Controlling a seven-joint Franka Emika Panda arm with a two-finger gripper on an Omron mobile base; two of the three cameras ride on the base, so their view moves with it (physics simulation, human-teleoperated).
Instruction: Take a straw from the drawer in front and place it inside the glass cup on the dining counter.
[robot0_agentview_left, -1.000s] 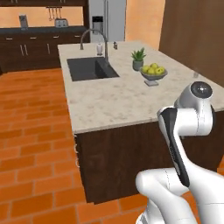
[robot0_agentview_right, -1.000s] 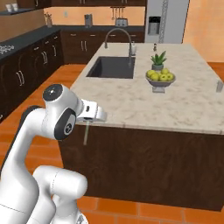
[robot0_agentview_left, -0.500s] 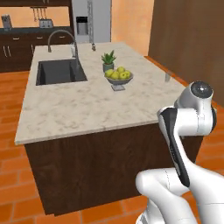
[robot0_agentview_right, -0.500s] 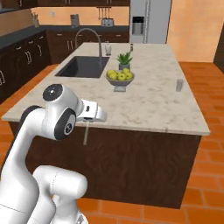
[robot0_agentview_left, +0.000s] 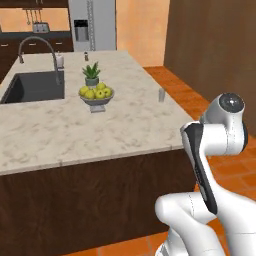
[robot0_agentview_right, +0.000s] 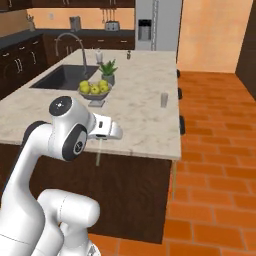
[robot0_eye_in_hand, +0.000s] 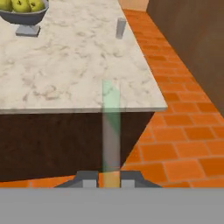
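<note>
The gripper (robot0_eye_in_hand: 111, 180) was clamped on the straw (robot0_eye_in_hand: 111, 131), with the glass cup (robot0_eye_in_hand: 120, 27) far ahead; judged risk: the thin straw slipping or missing the narrow rim.

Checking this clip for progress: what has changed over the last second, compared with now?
The base drove right along the beige marble island, so the whole view shifted; the things on it did not move. The small clear tumbler shifted toward the middle of the view. The gripper stays shut on the thin pale straw, arm posture unchanged.
</note>
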